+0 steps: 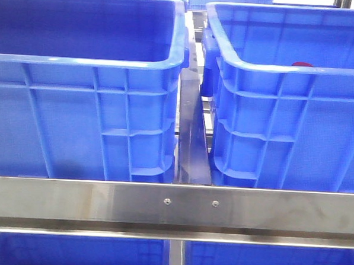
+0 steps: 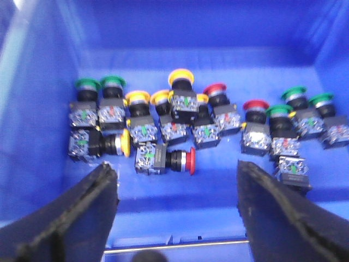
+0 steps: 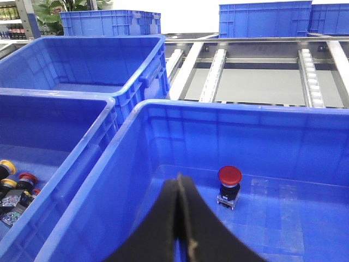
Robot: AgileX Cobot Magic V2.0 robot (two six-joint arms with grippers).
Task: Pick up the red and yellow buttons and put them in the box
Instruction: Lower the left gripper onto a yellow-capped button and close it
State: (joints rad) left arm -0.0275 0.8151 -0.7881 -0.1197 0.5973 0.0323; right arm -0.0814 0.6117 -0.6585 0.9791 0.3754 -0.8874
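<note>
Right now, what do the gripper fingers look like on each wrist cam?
Left gripper: two broad, black, wedge-shaped fingers with rough, worn, matte edges. Right gripper: the same black matte material, its fingers tapering to a rounded tip. No cables or markings visible.

In the front view the box (image 1: 285, 114) wall hides all but a sliver of a red button (image 1: 302, 64) at two o'clock. The gripper fingers are blurred in the left wrist view.

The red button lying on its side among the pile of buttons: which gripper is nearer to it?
Left. The left gripper hangs open high above that red button; the right gripper is shut over the other crate.
</note>
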